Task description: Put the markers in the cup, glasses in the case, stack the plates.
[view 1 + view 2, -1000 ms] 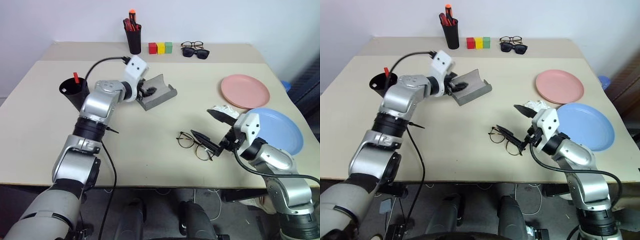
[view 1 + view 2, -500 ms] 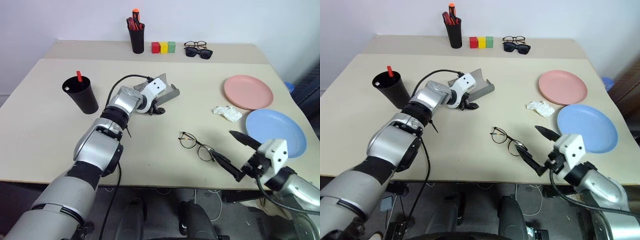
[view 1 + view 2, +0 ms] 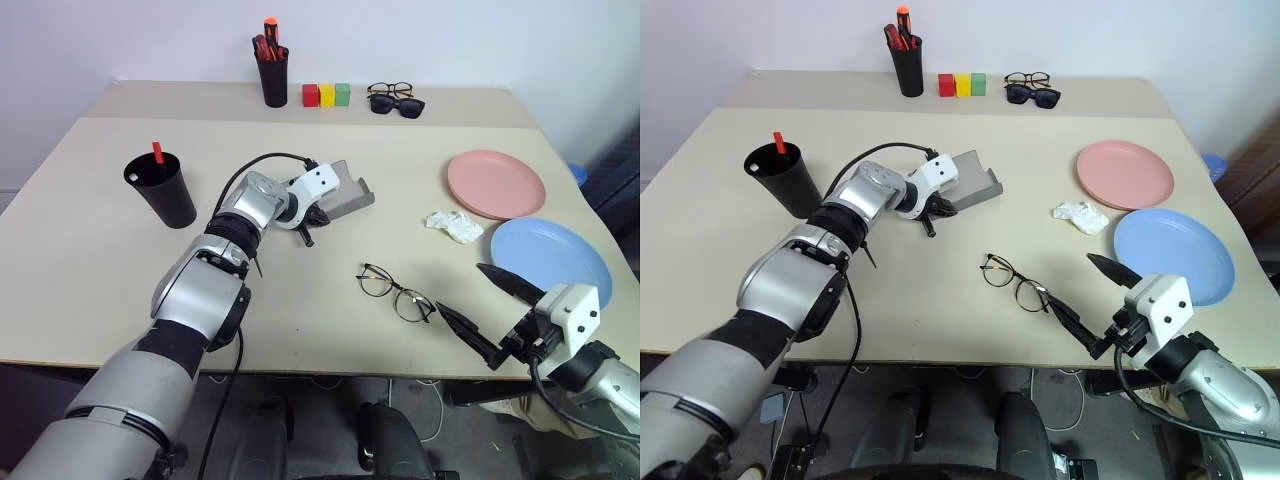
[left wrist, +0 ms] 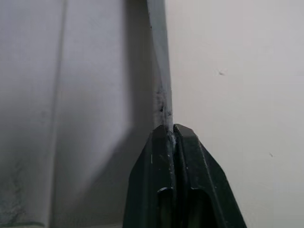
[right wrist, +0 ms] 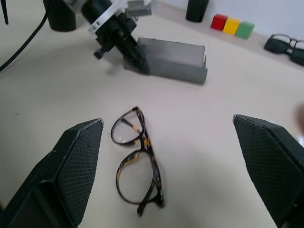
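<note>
The left hand (image 3: 308, 222) is clamped tight on the near edge of the case (image 3: 345, 190). In the left wrist view the two fingers (image 4: 161, 166) are pressed together with the thin grey wall of the case pinched between them, so nothing's left of the gap. The case itself is lying open on the worktop (image 3: 100, 260), roughly mid-scene, a bit left of centre.

The right hand (image 3: 480, 310) is spread as wide as it goes and nothing is held in it. It's hanging over the near right edge of the worktop, fingers aimed at the glasses (image 3: 393, 292) but well short of touching them. In the right wrist view the glasses (image 5: 137, 161) are seen lying flat between the two open fingers (image 5: 71, 161), lenses down on the worktop, arms folded.

Rest of the stuff: the cup (image 3: 161, 190) is standing upright on the left with a marker (image 3: 157, 152) sticking out of it. The pink plate (image 3: 496, 184) is sat far right and the blue plate (image 3: 550, 262) just nearer than it, side by side, not stacked. A crumpled white tissue (image 3: 452, 225) is lying just left of the plates. Along the far edge a pen holder (image 3: 272, 78), three coloured blocks (image 3: 327, 95) and two more pairs of specs (image 3: 392, 100) are lined up.
</note>
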`<state>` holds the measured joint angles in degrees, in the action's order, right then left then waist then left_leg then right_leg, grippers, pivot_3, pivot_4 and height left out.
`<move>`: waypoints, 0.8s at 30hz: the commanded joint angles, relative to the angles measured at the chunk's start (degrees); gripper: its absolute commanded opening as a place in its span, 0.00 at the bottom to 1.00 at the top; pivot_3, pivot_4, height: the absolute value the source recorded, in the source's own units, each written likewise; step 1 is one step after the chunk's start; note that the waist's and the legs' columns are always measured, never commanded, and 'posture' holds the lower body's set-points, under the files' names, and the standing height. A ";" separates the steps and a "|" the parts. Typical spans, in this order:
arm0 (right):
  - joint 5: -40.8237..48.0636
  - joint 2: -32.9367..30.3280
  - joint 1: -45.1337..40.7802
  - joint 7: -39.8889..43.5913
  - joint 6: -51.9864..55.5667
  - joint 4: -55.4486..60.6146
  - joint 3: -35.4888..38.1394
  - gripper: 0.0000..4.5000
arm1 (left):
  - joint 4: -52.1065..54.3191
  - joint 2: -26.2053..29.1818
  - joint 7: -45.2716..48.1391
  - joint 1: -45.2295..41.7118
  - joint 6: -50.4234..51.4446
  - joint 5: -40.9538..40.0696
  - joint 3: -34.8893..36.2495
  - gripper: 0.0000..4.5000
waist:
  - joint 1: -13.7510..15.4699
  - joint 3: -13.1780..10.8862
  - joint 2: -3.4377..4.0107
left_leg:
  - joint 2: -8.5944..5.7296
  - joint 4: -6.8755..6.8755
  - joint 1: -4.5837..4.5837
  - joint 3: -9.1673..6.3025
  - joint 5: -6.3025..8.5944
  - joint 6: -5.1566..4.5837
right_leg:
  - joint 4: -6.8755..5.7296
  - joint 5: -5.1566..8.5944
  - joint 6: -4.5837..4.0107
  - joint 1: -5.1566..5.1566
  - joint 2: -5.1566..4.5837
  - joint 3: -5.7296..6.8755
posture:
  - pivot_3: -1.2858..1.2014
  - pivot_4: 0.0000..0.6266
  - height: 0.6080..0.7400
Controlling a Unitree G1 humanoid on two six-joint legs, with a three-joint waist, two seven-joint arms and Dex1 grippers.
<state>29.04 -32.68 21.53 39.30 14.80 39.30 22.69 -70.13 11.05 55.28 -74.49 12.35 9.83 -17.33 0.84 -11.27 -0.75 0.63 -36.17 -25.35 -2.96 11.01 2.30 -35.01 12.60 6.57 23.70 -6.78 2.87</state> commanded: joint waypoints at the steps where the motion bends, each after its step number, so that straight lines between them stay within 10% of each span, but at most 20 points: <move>1: 0.45 -0.59 -0.59 -0.04 -0.25 0.93 0.08 1.00 | 3.32 1.70 4.28 0.75 -2.77 1.28 -0.82 0.01 | -0.03 0.00 0.00 | 0.00 0.00 0.00 0.00 0.00 0.00 | 0.00 0.00 0.00 0.00 0.00 0.00 | 0.52 0.24 1.00; 17: -0.13 -0.36 -1.84 0.58 -0.76 -1.13 -3.78 1.00 | 64.08 28.87 30.62 31.29 8.15 -4.81 -2.88 0.01 | -0.03 0.06 0.10 | 0.07 -0.01 0.05 0.00 0.00 0.00 | -0.05 -0.10 -0.30 -0.04 -0.01 -0.04 | 0.52 0.24 1.00; 24: -0.63 -0.54 -4.82 0.86 -1.10 -3.18 -5.54 1.00 | 73.18 27.22 27.16 33.43 15.89 -4.89 -5.95 0.01 | 0.06 0.07 0.13 | 0.06 -0.04 0.04 0.00 0.00 0.00 | -0.02 -0.08 -0.27 -0.06 -0.01 -0.04 | 0.52 0.24 1.00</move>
<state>28.39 -32.95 17.07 40.01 14.69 35.65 16.86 0.81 38.76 83.58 -40.34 26.69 5.01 -22.52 0.90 -11.19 -0.63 0.69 -36.21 -25.32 -2.96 11.01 2.30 -35.03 12.52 6.29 23.65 -6.79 2.83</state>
